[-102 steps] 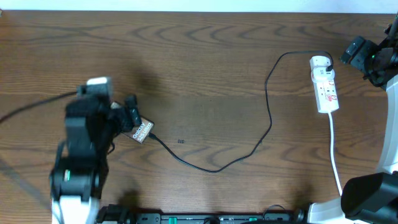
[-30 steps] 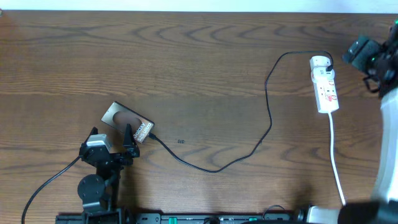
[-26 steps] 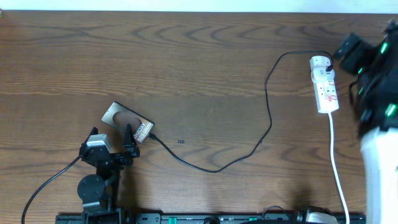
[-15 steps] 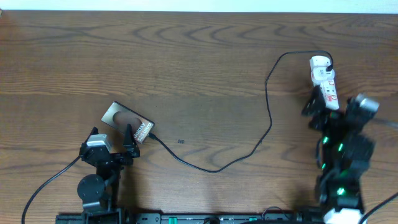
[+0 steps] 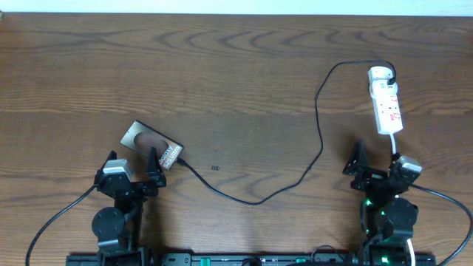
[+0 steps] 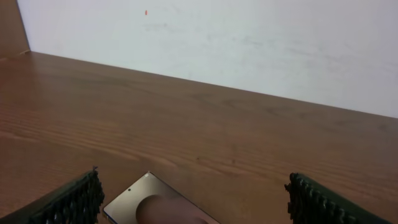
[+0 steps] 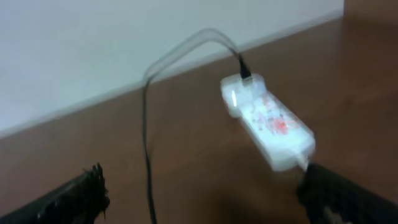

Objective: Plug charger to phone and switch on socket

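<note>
The overhead camera looks straight down on the whole brown wooden worktop [image 5: 222,74]. The left wrist camera sits low and close, faces the white wall [image 6: 249,37], and shares the flat grey-brown phone [image 6: 155,202] with overhead. The right wrist camera, equally low, shares the narrow white power strip [image 7: 267,127], which is blurred.
</note>
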You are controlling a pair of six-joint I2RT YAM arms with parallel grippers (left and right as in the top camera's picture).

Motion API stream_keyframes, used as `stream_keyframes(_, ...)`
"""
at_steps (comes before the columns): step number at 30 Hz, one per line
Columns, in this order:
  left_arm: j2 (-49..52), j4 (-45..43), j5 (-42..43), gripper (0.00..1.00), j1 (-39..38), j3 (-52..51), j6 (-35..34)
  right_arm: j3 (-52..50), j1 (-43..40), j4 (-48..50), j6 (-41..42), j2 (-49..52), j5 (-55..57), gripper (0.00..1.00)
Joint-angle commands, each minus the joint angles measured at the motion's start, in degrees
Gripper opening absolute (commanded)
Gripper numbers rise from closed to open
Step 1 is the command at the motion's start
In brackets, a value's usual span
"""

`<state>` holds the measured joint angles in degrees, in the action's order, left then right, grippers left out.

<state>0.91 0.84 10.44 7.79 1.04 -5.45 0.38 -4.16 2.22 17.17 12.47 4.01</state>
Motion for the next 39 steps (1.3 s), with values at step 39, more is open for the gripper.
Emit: stream_keyframes(39,-0.26,2.16,2.01,0.92,0.26,-0.79,0.94,-0.07,-0.50,-6.34,-5.05,-12.17,-2.01,0.99)
